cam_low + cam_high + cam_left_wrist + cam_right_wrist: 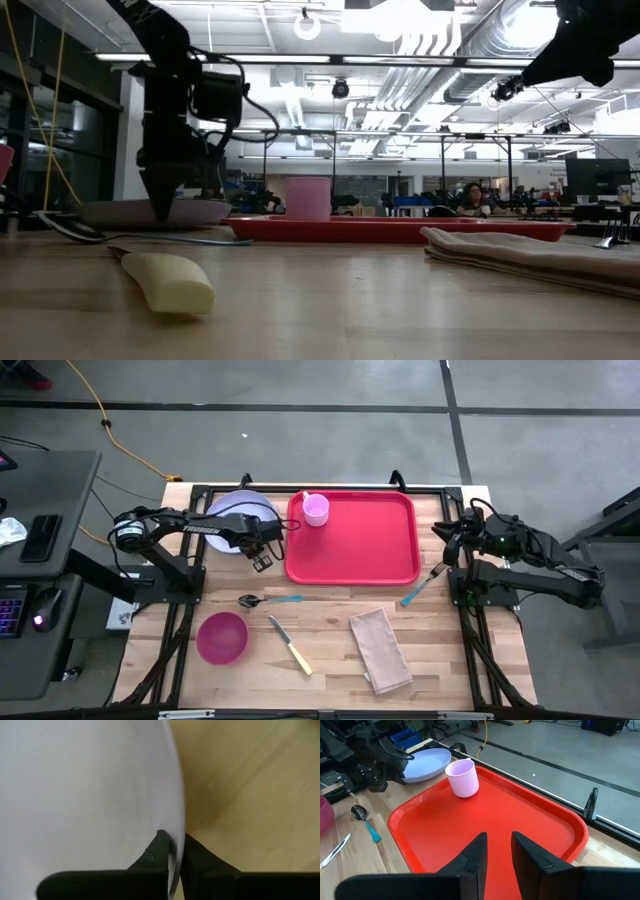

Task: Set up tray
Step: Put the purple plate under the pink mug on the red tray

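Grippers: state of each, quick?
Left gripper: shut on the plate rim.
Right gripper: open, empty, raised to the right of the tray.

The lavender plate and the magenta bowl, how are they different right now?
The lavender plate is pale, shallow and lies left of the red tray, while the magenta bowl is deep, saturated pink and sits nearer the table's front. The left gripper pinches the plate's rim; nothing touches the bowl. Both are round, empty and off the tray.

Bright even overhead lighting; ceiling lamps (pixel 400 10) glare in low view; near knife handle (pixel 170 282) blurred; shadows soft.
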{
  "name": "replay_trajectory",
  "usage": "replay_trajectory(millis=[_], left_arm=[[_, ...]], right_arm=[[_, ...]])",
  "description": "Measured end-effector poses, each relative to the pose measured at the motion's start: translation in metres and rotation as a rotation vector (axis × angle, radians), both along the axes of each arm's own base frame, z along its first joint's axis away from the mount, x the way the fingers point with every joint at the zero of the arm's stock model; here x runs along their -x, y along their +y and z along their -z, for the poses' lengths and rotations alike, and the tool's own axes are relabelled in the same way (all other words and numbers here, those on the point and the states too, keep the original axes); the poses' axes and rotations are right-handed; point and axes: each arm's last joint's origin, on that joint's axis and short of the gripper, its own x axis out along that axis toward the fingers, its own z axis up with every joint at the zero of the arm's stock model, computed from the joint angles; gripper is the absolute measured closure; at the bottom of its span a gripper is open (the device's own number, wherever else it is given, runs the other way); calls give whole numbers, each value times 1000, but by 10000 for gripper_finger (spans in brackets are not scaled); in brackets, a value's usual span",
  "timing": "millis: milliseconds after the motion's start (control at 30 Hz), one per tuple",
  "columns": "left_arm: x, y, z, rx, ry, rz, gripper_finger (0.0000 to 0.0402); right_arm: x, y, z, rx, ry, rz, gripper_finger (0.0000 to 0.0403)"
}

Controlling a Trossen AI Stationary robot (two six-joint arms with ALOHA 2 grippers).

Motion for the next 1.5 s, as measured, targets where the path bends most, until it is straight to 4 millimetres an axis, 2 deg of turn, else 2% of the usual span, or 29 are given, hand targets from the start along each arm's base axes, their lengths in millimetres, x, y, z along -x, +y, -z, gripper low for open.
replay_trajectory(millis=[167, 700, 1033, 1233, 1500], left_arm=[[-8, 3, -16, -18, -4, 1, 384], [-16, 7, -50, -21, 13, -1, 383], [-13, 5, -65, -4, 75, -22, 383], [-19, 5, -85, -21, 52, -14, 383], [-33, -5, -129, -131, -9, 43, 383]], right_arm=[[0, 0, 0, -2, 5, 0, 336], [1, 0, 2, -8, 27, 0, 336], [1, 0, 3, -9, 29, -1, 336], [1, 0, 3, -10, 35, -1, 336], [2, 1, 5, -17, 50, -6, 336]])
